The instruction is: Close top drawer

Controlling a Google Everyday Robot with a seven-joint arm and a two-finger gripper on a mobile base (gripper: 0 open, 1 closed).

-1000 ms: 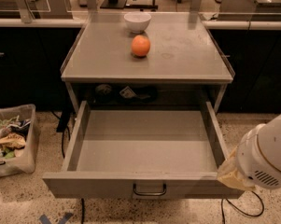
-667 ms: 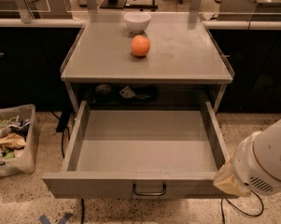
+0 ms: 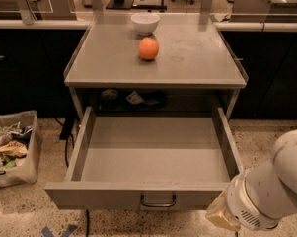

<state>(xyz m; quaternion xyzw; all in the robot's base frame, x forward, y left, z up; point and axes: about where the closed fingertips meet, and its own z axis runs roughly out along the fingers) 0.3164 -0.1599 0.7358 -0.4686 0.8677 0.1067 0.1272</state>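
Observation:
The top drawer [image 3: 153, 154] is a wide grey metal tray, pulled far out from under the grey table top [image 3: 197, 58]. Its inside is bare. Its flat front [image 3: 98, 196] faces me at the bottom of the view, with a small dark loop handle [image 3: 158, 201] at centre. My white arm [image 3: 266, 196] comes in from the bottom right. My gripper [image 3: 219, 215] is at the arm's yellowish tip, right by the right end of the drawer front, low in the view and wholly inside the frame.
An orange [image 3: 148, 48] and a white bowl [image 3: 145, 22] sit on the table top. Small items [image 3: 134, 98] lie in the dark space behind the drawer. A bin of rubbish [image 3: 10, 147] stands on the floor at left. Dark counters flank the table.
My arm has shifted slightly left and down, closer to the right end of the drawer front. The drawer stays open as before.

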